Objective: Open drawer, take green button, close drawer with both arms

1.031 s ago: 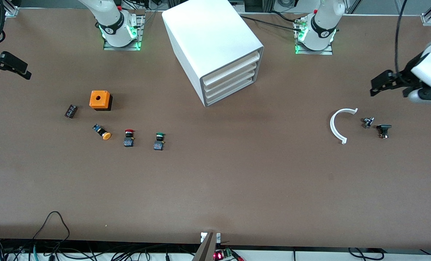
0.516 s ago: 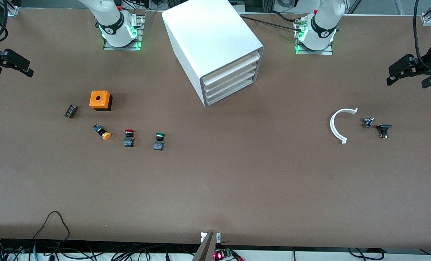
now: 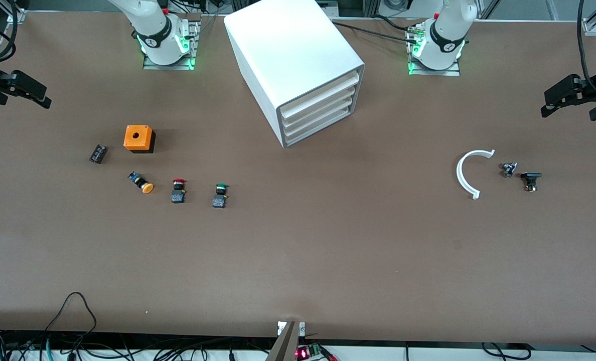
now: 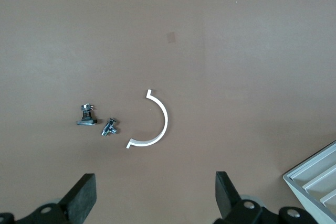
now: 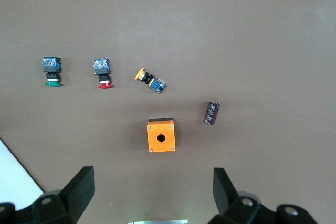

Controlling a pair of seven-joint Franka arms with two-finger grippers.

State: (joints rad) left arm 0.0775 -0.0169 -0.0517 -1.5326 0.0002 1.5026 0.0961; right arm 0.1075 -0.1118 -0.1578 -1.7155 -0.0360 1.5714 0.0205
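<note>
Front view shows me the big white box cabinet (image 3: 295,65) standing on the brown desk (image 3: 328,250) between the two arm bases, its four stacked white tray drawers all pushed in; the lowest drawer (image 3: 319,130) is closed. I see the small push button with the round green cap and black and blue body (image 3: 220,195) lying on the desk, nearer the front camera than the cabinet and toward the right arm's end. Beside it sit the red-capped button (image 3: 178,191) and the orange-capped button (image 3: 141,182), then the orange square box with a round hole (image 3: 138,138) and a small black block (image 3: 98,153).

My right gripper (image 3: 24,90) hangs over the desk's edge at its own end, jaws spread wide and holding nothing; the right wrist view confirms that. My left gripper (image 3: 571,98) hovers over its end of the desk, jaws likewise wide apart and empty. Under it lie a white plastic half-ring (image 4: 154,120), a small metal fitting (image 4: 109,127) and a black-headed fastener (image 4: 86,116), close together.
</note>
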